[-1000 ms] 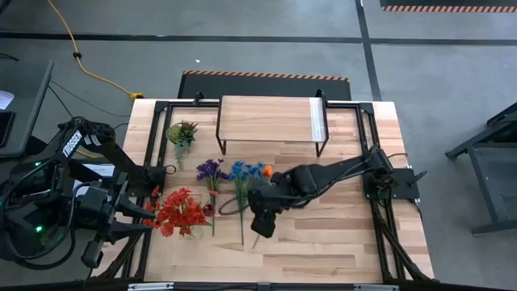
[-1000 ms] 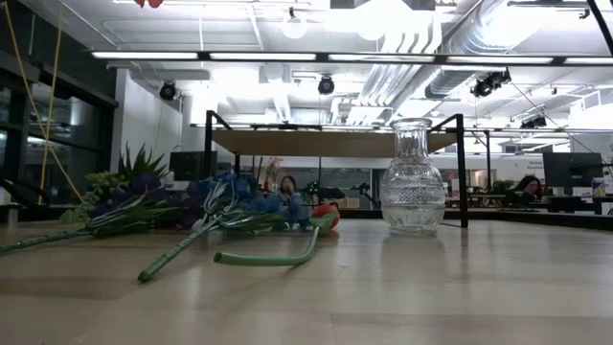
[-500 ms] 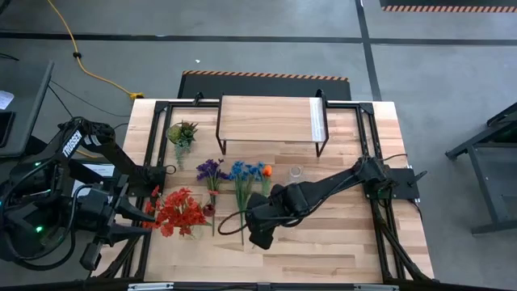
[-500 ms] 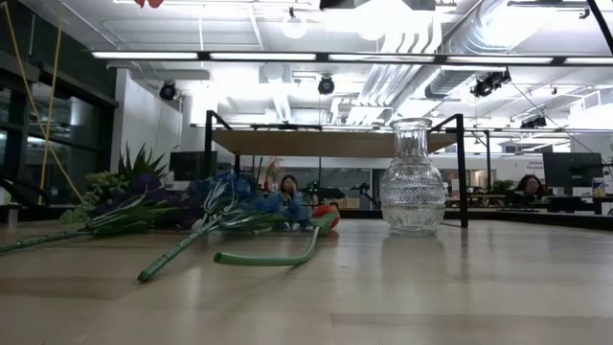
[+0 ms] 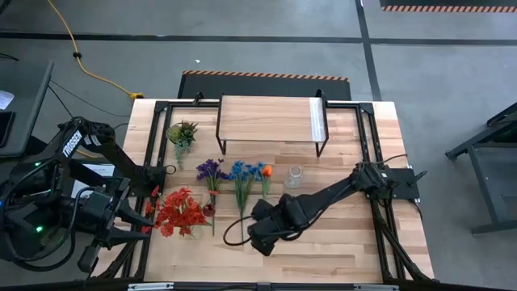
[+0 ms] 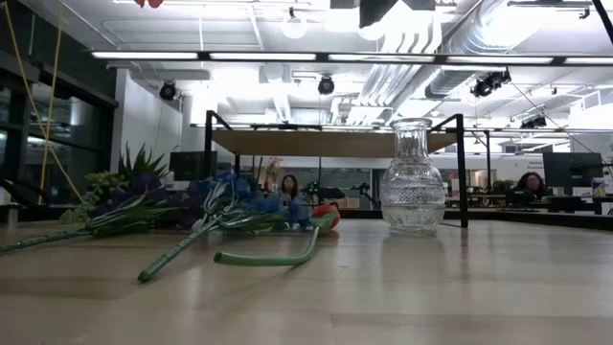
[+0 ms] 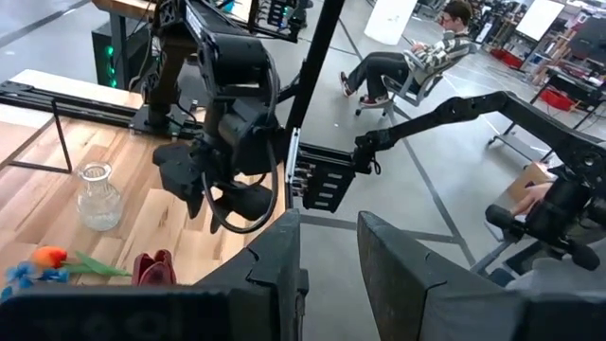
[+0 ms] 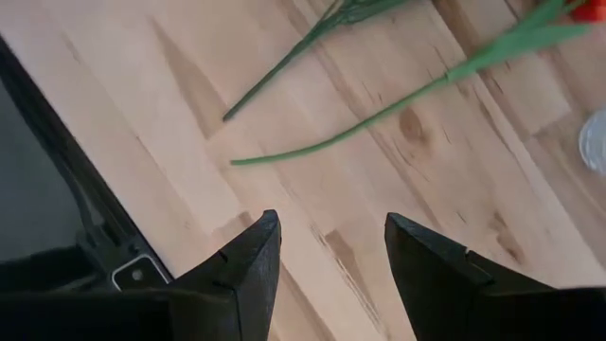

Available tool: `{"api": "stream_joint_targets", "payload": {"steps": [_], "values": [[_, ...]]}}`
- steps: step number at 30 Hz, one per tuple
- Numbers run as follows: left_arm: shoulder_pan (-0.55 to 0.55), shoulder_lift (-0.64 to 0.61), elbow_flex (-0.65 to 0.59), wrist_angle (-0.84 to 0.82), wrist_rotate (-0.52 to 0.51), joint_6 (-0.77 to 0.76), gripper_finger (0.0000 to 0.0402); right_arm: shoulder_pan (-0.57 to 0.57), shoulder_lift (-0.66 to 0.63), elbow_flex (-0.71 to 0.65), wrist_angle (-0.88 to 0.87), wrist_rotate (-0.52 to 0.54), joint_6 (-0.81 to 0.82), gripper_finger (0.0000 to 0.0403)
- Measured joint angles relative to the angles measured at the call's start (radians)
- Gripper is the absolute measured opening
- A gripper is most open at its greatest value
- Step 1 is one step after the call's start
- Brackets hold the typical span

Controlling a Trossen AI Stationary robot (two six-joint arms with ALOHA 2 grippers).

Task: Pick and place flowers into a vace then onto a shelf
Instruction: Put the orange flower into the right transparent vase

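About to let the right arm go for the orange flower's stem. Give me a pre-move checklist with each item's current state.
1. Right gripper open: ok, fingers spread over bare wood.
2. Orange flower free to lift: ok, it lies flat and its curved stem has nothing on it.
3. Gripper lined up over stem: not ok, the stem lies ahead of the fingertips.
4. Vase upright and empty: ok, no stems inside.
5. Shelf top bare: ok.
6. Left gripper out of the way: ok, high over the table's left edge.
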Motion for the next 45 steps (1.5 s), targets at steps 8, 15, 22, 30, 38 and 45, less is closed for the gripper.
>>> {"api": "stream_joint_targets", "payload": {"steps": [8, 15, 22, 30, 38, 45], "values": [[0.000, 0.000, 0.000, -0.001, 0.023, 0.000, 0.0143, 0.045, 0.015, 0.000, 0.001, 0.071, 0.156, 0.0181], [0.000, 0.000, 0.000, -0.001, 0.036, 0.000, 0.0143, 0.053, 0.029, -0.088, 0.079, 0.132, 0.279, 0.0181], [0.000, 0.000, 0.000, -0.001, 0.038, 0.000, 0.0143, 0.002, 0.031, -0.256, 0.220, 0.151, 0.353, 0.0181], [0.000, 0.000, 0.000, 0.000, 0.039, 0.000, 0.0143, -0.087, 0.030, -0.294, 0.245, 0.172, 0.385, 0.0181], [0.000, 0.000, 0.000, 0.000, 0.039, -0.008, 0.0143, -0.159, 0.030, -0.295, 0.221, 0.161, 0.339, 0.0181], [0.000, 0.000, 0.000, 0.000, 0.039, -0.008, 0.0143, -0.190, 0.053, -0.295, 0.216, 0.134, 0.331, 0.0181]]}}
